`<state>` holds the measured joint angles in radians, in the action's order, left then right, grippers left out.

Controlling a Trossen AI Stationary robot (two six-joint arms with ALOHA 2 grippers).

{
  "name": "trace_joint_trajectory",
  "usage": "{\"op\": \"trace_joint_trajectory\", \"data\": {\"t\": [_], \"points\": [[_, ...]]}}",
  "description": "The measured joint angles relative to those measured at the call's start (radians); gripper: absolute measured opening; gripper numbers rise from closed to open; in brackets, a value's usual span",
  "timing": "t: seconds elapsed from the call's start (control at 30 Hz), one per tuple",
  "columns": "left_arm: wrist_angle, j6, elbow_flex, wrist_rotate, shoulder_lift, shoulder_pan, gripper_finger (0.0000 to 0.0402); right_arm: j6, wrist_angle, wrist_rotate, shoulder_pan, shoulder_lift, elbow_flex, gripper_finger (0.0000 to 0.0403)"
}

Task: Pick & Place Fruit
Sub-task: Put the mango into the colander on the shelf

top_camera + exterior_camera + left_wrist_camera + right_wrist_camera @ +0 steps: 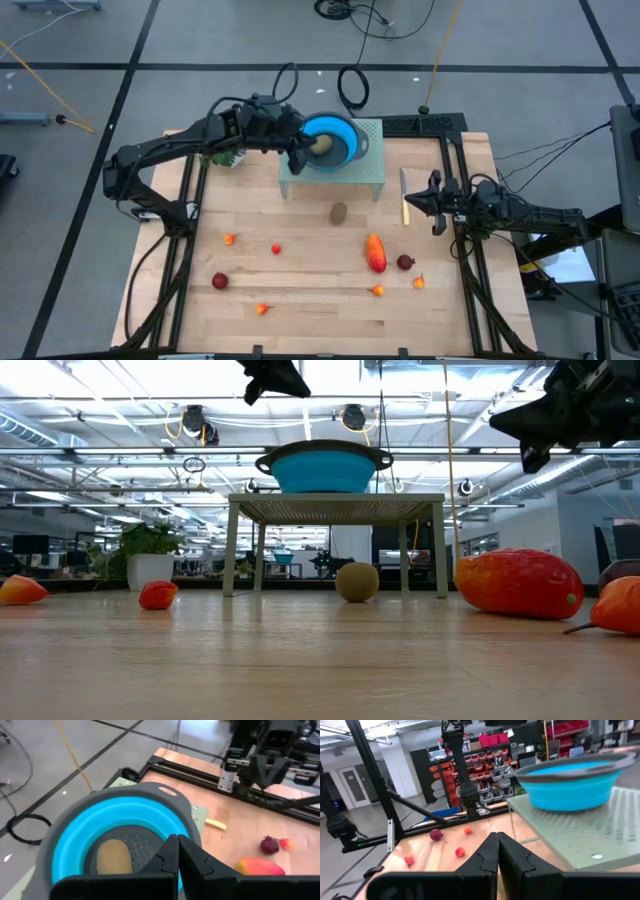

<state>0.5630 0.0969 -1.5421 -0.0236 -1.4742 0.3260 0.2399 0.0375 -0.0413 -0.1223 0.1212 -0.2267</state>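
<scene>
Fruit is mostly undone: one brown kiwi point(114, 857) lies in the blue colander point(330, 141) on the green stand point(370, 176), its long axis running roughly across the basin floor. Left on the bench point(320, 305) are the second kiwi point(339, 212), the long orange-red piece point(375, 252), lengthwise front-to-back, two dark red rounds point(219, 281) and several tiny orange-red ones point(276, 249). The left gripper point(297, 160) hangs over the colander's rim, fingers pressed together and empty. The right gripper point(436, 203) waits near the knife point(405, 197), fingers likewise pressed together on nothing.
</scene>
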Motion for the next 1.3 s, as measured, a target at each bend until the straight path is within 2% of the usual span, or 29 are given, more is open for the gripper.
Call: {"op": "trace_joint_trajectory", "data": {"t": [0.33, 0.57, 1.03, 1.3], "points": [[0.004, -0.005, 0.001, 0.035, 0.020, -0.007, 0.0001, 0.007, -0.002, -0.024, 0.000, 0.115, -0.077, 0.0000], [-0.036, -0.007, 0.051, 0.155, 0.080, -0.080, 0.0001, -0.026, -0.003, -0.042, 0.000, 0.203, -0.136, 0.0000], [-0.473, 0.063, 0.602, 0.166, 0.428, -0.157, 0.0000, -0.017, -0.015, -0.095, 0.000, 0.347, -0.232, 0.0000], [-0.524, 0.059, 0.814, 0.216, 0.610, -0.197, 0.0000, -0.014, -0.101, -0.090, 0.041, 0.461, -0.334, 0.0000]]}}
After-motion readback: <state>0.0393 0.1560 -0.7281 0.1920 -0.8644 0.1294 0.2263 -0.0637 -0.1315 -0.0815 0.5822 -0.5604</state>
